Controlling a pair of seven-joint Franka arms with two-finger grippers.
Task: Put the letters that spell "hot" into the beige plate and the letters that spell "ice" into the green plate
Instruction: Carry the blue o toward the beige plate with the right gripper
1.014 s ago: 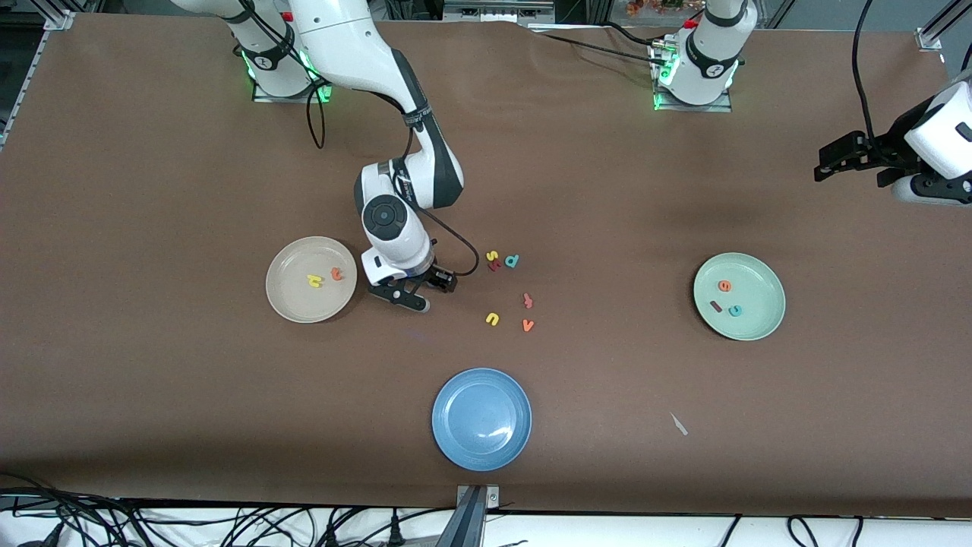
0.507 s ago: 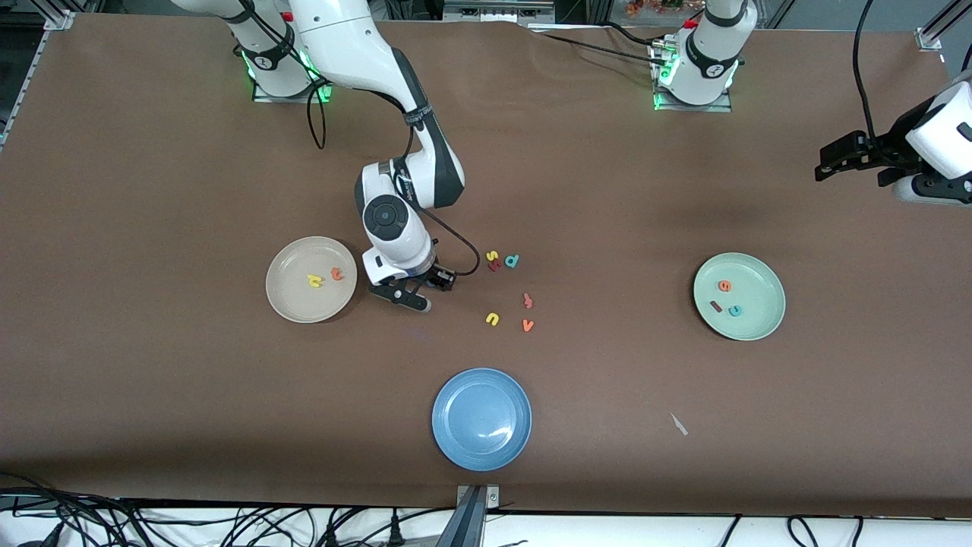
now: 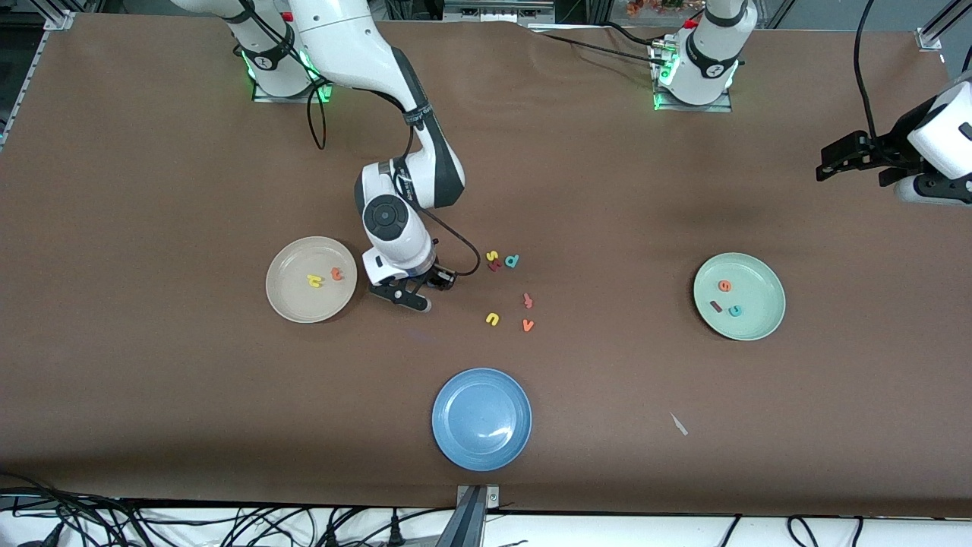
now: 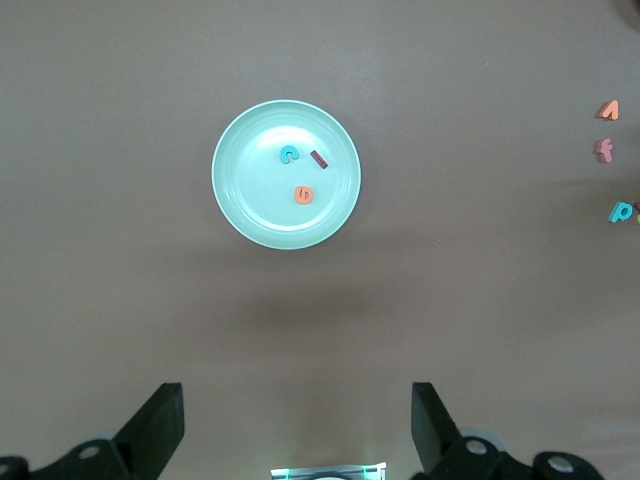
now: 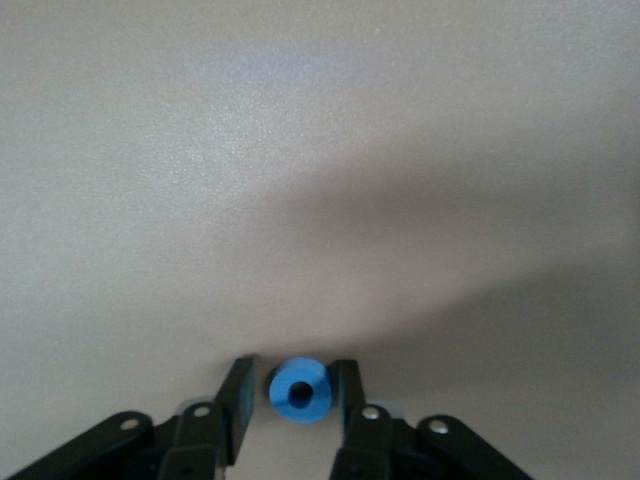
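The right gripper (image 5: 291, 392), down at the beige plate's (image 3: 292, 304) three o'clock, is closing around the o (image 5: 300, 390), needing a lift plateward; the left gripper (image 3: 843, 159) waits wide-jawed.

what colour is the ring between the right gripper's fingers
Blue. The ring shows best in the right wrist view, between the right gripper fingers.
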